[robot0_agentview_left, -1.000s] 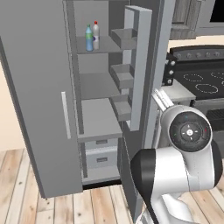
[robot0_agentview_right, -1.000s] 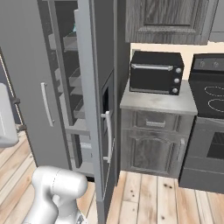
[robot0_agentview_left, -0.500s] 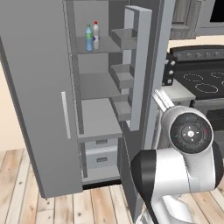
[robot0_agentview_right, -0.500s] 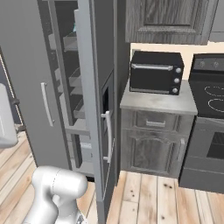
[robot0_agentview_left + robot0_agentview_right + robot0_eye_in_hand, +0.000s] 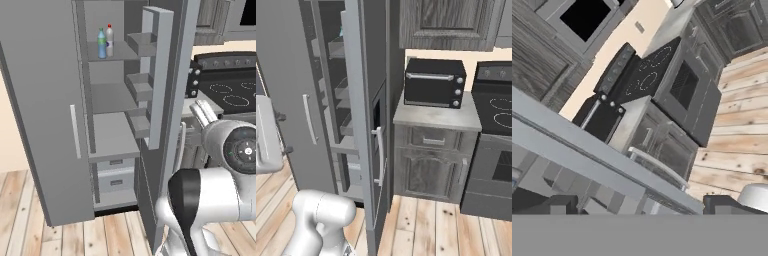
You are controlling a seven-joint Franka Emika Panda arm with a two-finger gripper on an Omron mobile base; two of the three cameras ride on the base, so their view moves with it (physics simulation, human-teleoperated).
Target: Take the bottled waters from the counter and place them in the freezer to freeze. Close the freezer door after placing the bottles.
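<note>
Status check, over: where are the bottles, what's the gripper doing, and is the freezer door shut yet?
Gripper open, empty. Both bottles upright on top freezer shelf. Freezer door wide open, not yet closed. Nothing blocking its swing.

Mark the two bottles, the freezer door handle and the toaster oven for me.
blue bottle [image 5: 101, 45], left base view, its body.
white bottle [image 5: 109, 41], left base view, its body.
door handle [image 5: 379, 155], right base view, mid-bar.
toaster oven [image 5: 434, 83], right base view, its glass front.

A black toaster oven [image 5: 434, 82] is set beside a black glass stovetop [image 5: 499, 109]. Grey wood-grain wall cabinets [image 5: 448, 24] are mounted above; pale wooden floorboards [image 5: 426, 227] are laid below.
</note>
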